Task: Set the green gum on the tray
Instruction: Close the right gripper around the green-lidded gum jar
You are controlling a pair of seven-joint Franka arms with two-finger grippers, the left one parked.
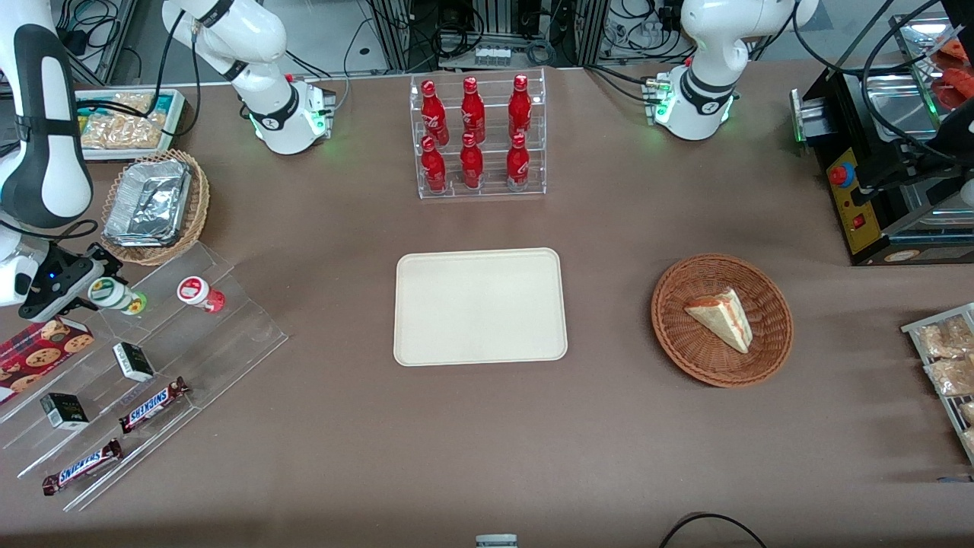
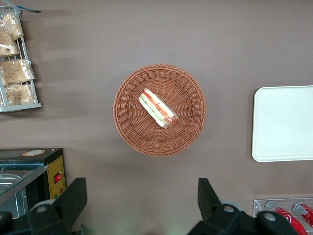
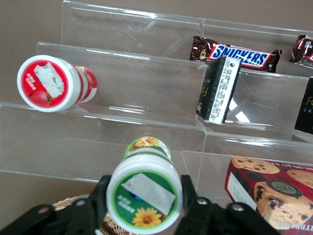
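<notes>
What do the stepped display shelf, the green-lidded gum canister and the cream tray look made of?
Stepped display shelf: clear glossy acrylic, apparently; see-through, bright edge glints. Green-lidded gum canister, between the end effector fingers: smooth white plastic, printed label. Cream rectangular tray: matte, probably plastic.

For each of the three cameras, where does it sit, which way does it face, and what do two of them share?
Front view: high over the table, facing both arm bases; the claw sits at the green gum.
Left wrist view: on the parked arm, looking down at the sandwich basket; its own fingers show.
Right wrist view: above the claw, closing on the green gum.
Shared: the tray shows in the front and left wrist views.
</notes>
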